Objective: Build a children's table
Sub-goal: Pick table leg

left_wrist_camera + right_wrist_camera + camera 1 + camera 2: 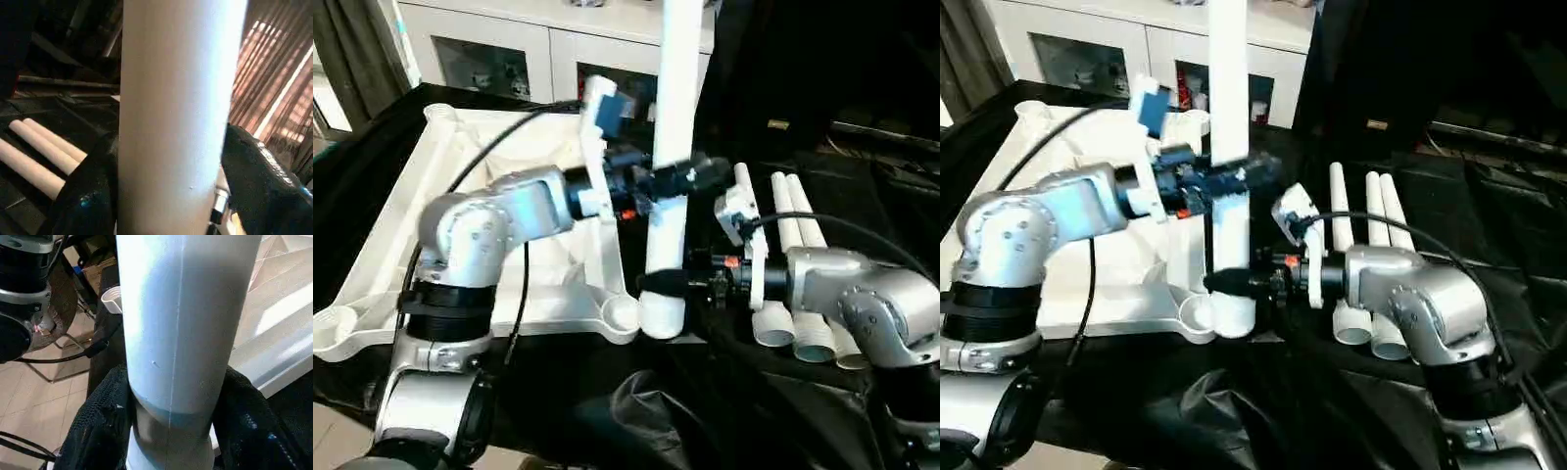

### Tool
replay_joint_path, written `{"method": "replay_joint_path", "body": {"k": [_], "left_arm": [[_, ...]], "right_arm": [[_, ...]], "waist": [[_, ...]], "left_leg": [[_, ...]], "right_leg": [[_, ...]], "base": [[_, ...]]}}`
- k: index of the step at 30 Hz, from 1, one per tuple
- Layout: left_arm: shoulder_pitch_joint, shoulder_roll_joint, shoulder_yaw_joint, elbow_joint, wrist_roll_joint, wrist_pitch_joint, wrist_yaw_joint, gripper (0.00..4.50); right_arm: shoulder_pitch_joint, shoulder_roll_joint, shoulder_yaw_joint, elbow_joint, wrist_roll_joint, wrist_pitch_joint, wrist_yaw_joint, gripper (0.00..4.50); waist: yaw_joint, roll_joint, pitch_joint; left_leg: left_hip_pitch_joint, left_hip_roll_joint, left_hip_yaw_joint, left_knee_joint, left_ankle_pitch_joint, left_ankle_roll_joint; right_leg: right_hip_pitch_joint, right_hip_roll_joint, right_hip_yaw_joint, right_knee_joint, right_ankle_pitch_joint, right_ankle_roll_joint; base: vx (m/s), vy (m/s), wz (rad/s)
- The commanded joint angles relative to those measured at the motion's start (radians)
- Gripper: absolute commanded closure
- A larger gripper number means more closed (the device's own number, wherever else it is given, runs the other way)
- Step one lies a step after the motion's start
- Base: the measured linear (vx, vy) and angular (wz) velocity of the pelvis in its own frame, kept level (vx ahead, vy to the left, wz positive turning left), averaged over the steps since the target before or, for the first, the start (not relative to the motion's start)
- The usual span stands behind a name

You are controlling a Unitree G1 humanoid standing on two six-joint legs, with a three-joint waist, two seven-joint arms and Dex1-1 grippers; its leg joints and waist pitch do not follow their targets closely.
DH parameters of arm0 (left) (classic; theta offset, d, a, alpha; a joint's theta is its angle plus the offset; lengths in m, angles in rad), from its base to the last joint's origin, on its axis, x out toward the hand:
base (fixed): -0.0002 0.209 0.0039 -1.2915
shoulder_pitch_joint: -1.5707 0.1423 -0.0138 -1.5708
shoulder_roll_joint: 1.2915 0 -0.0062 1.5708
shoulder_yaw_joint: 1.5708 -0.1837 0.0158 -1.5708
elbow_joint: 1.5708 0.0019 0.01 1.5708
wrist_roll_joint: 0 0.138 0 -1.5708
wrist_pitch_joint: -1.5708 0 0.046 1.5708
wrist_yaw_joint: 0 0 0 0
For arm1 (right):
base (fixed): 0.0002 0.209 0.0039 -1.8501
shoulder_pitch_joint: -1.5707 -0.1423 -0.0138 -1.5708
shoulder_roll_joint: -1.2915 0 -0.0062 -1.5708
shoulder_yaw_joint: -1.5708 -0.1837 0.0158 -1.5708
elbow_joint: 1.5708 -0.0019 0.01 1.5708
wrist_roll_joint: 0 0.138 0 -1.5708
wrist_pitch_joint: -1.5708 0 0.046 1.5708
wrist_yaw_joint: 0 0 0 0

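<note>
**One leg upright, three lying by**

One tabletop (499,284) lies ribs-up. The left gripper (680,178) seems loose around one standing leg (671,147) (beside the corner socket); the right gripper (658,281) clamps its base. Three legs (798,284) lie rightward.

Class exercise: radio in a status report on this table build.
Both grippers, left high, right low, around upright leg. Leg beside tabletop corner socket. Three spare legs alongside.

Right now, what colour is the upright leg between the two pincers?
White. The upright leg shows best in the left eye view.
</note>
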Motion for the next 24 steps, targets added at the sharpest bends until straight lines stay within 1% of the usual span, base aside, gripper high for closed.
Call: {"method": "replay_joint_path", "body": {"k": [1, 4, 6, 8, 9, 10, 13, 14, 15, 16, 17, 18, 19, 20, 23, 24], "left_arm": [[0.01, 0.005, 0.017, -0.021, -0.02, 0.01, -0.011, 0.98], [0.02, 0.018, 0.021, -0.015, -0.01, 0.009, -0.01, 0.67], [0.031, 0.021, 0.016, -0.025, -0.019, 0.02, -0.019, 0.53], [0.033, 0.022, 0.011, -0.029, -0.02, 0.026, -0.019, 0.48], [0.032, 0.023, 0.008, -0.029, -0.021, 0.029, -0.016, 0.68], [0.031, 0.023, 0.007, -0.029, -0.021, 0.031, -0.016, 0.68], [0.03, 0.018, -0.006, -0.033, -0.015, 0.03, -0.016, 0.97], [0.03, 0.018, -0.008, -0.033, -0.013, 0.03, -0.016, 0.97], [0.029, 0.015, -0.011, -0.031, -0.01, 0.026, -0.013, 1.23], [0.028, 0.014, -0.011, -0.029, -0.009, 0.025, -0.012, 1.23], [0.028, 0.014, -0.011, -0.029, -0.008, 0.024, -0.012, 1.33], [0.024, 0.006, -0.004, -0.021, -0.003, 0.015, -0.003, 1.33], [0.024, 0.006, -0.004, -0.021, -0.003, 0.015, -0.003, 1.58], [0.022, 0.004, -0.002, -0.018, -0.001, 0.013, 0.0, 1.69], [0.017, -0.005, 0.004, -0.011, 0.005, 0.007, 0.015, 1.77], [0.015, -0.008, 0.005, -0.009, 0.007, 0.006, 0.023, 2.02]], "right_arm": [[0.002, -0.016, -0.02, -0.018, 0.01, -0.007, 0.014, 2.64], [0.002, -0.019, -0.026, -0.016, 0.01, -0.011, 0.017, 2.64], [0.004, -0.02, -0.027, -0.017, 0.01, -0.013, 0.018, 2.64], [0.004, -0.02, -0.027, -0.017, 0.01, -0.014, 0.019, 2.64], [0.003, -0.02, -0.027, -0.015, 0.01, -0.014, 0.02, 2.64], [0.002, -0.02, -0.027, -0.015, 0.01, -0.014, 0.02, 2.64], [-0.002, -0.02, -0.029, -0.011, 0.008, -0.015, 0.022, 2.64], [-0.002, -0.02, -0.029, -0.01, 0.008, -0.015, 0.022, 2.64], [-0.003, -0.021, -0.03, -0.01, 0.007, -0.016, 0.022, 2.64], [-0.003, -0.021, -0.03, -0.009, 0.007, -0.016, 0.022, 2.64], [-0.003, -0.021, -0.03, -0.009, 0.007, -0.016, 0.022, 2.64], [-0.005, -0.021, -0.031, -0.009, 0.006, -0.016, 0.021, 2.64], [-0.005, -0.021, -0.031, -0.009, 0.006, -0.016, 0.021, 2.64], [-0.005, -0.021, -0.032, -0.008, 0.006, -0.016, 0.021, 2.64], [-0.006, -0.019, -0.033, -0.007, 0.003, -0.019, 0.017, 2.64], [-0.006, -0.019, -0.033, -0.008, 0.001, -0.022, 0.015, 2.64]], "waist": [[0.0, 0.009, -0.073], [0.001, 0.011, -0.073], [0.0, 0.011, -0.074], [0.0, 0.01, -0.073], [0.001, 0.011, -0.074], [0.001, 0.011, -0.074], [0.001, 0.01, -0.073], [0.001, 0.01, -0.073], [0.001, 0.012, -0.073], [0.001, 0.011, -0.073], [0.001, 0.01, -0.074], [0.0, 0.014, -0.074], [0.0, 0.014, -0.074], [0.001, 0.013, -0.074], [0.0, 0.014, -0.074], [0.0, 0.014, -0.074]], "left_leg": [[0.0, 0.038, -0.011, -0.061, -0.055, -0.021], [0.003, 0.039, -0.012, -0.062, -0.06, -0.023], [0.002, 0.038, -0.012, -0.062, -0.053, -0.022], [0.002, 0.038, -0.011, -0.061, -0.054, -0.022], [0.002, 0.039, -0.011, -0.062, -0.053, -0.023], [0.002, 0.038, -0.011, -0.061, -0.053, -0.023], [0.002, 0.038, -0.011, -0.062, -0.058, -0.024], [0.001, 0.038, -0.011, -0.062, -0.058, -0.023], [0.002, 0.038, -0.011, -0.062, -0.059, -0.023], [0.002, 0.038, -0.011, -0.061, -0.058, -0.023], [0.001, 0.038, -0.011, -0.061, -0.054, -0.023], [0.002, 0.038, -0.011, -0.061, -0.052, -0.023], [0.002, 0.038, -0.011, -0.061, -0.052, -0.023], [0.002, 0.038, -0.011, -0.061, -0.054, -0.023], [0.001, 0.038, -0.012, -0.061, -0.06, -0.024], [0.002, 0.038, -0.012, -0.061, -0.061, -0.023]], "right_leg": [[0.061, -0.077, 0.049, -0.072, -0.026, -0.195], [0.059, -0.076, 0.049, -0.073, -0.032, -0.189], [0.059, -0.076, 0.049, -0.071, -0.016, -0.191], [0.059, -0.076, 0.049, -0.072, -0.018, -0.192], [0.059, -0.077, 0.049, -0.07, -0.016, -0.195], [0.059, -0.076, 0.049, -0.071, -0.015, -0.196], [0.06, -0.077, 0.049, -0.072, -0.025, -0.195], [0.06, -0.077, 0.05, -0.073, -0.028, -0.193], [0.059, -0.077, 0.05, -0.073, -0.032, -0.192], [0.059, -0.077, 0.05, -0.073, -0.031, -0.192], [0.06, -0.077, 0.05, -0.072, -0.025, -0.192], [0.059, -0.076, 0.049, -0.071, -0.012, -0.195], [0.059, -0.076, 0.049, -0.071, -0.012, -0.195], [0.06, -0.076, 0.049, -0.072, -0.006, -0.198], [0.061, -0.076, 0.049, -0.072, -0.007, -0.199], [0.061, -0.076, 0.049, -0.073, -0.013, -0.197]], "base": [[0.0, 0.0, 0.0], [0.0, 0.0, 0.0], [0.0, 0.0, 0.0], [0.0, 0.0, 0.0], [0.0, 0.0, 0.0], [0.0, 0.0, 0.0], [0.0, 0.0, 0.0], [0.0, 0.0, 0.0], [0.0, 0.0, 0.0], [0.0, 0.0, 0.0], [0.0, 0.0, 0.0], [0.0, 0.0, 0.0], [0.0, 0.0, 0.0], [0.0, 0.0, 0.0], [0.0, 0.0, 0.0], [0.0, 0.0, 0.0]]}}
